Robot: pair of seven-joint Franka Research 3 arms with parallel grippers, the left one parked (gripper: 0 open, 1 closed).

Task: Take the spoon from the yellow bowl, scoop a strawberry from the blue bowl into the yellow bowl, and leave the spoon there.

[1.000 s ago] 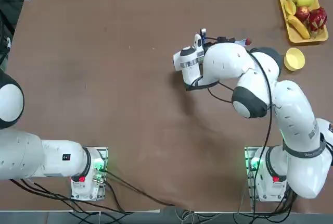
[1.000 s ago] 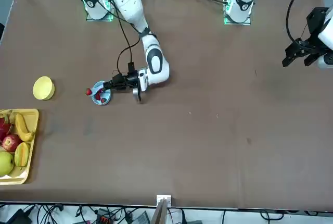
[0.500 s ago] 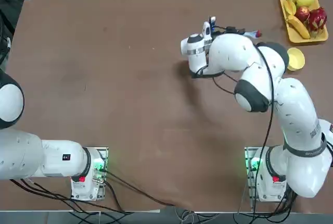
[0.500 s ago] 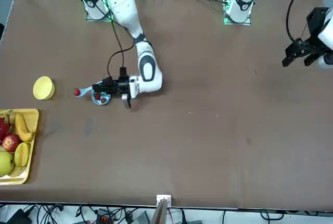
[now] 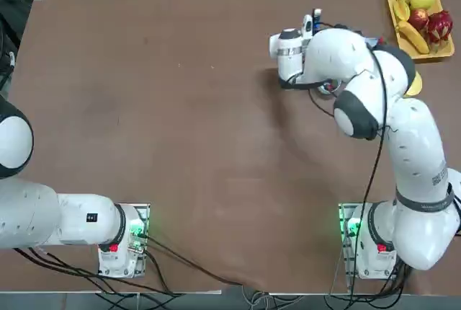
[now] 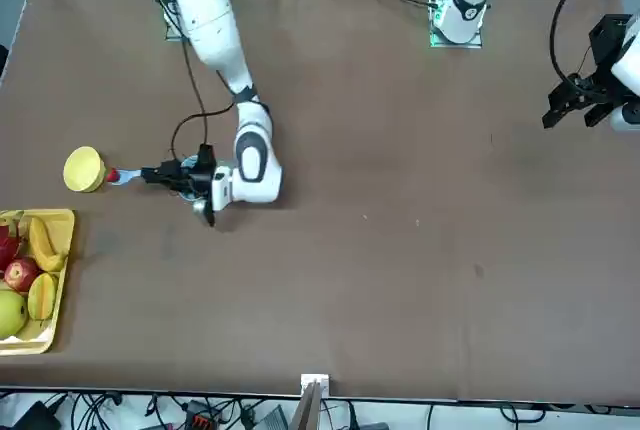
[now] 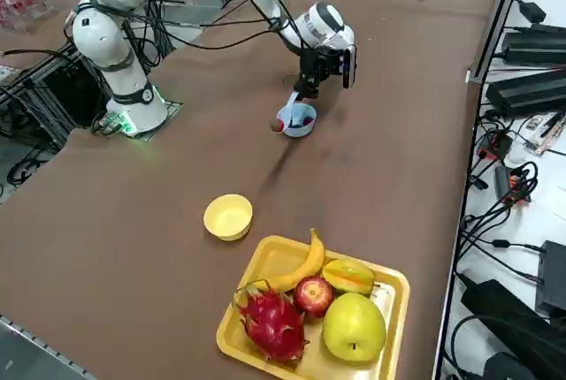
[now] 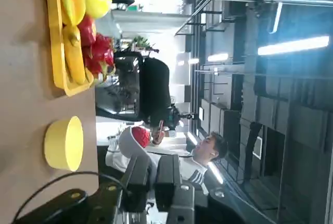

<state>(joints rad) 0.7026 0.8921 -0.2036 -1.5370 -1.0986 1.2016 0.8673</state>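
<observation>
Moved toward the robot's right since a second ago, the right tool has carried the spoon and its strawberry away from over the blue bowl and closer to the yellow bowl. Both bowls have kept their places on the worktop. The right tool is closed on the spoon's handle, holding it above the worktop, with the spoon's head reaching out past the fingertips. One red strawberry sits in that head, clearly seen in the wrist view. In the front view it appears right at the edge of the yellow bowl, but the right side view shows it has not reached that bowl; the exact height is hard to tell. Behind and below the spoon, the blue bowl still has some red fruit in it, partly hidden by the arm in the front view. The yellow bowl stands upright, with no fruit visible inside. Beyond it lies the rectangular yellow tray, holding a banana, a red apple, a dragon fruit, a yellow-green round fruit and a ribbed yellow fruit. Farther out, the wrist view shows a person in a white top
</observation>
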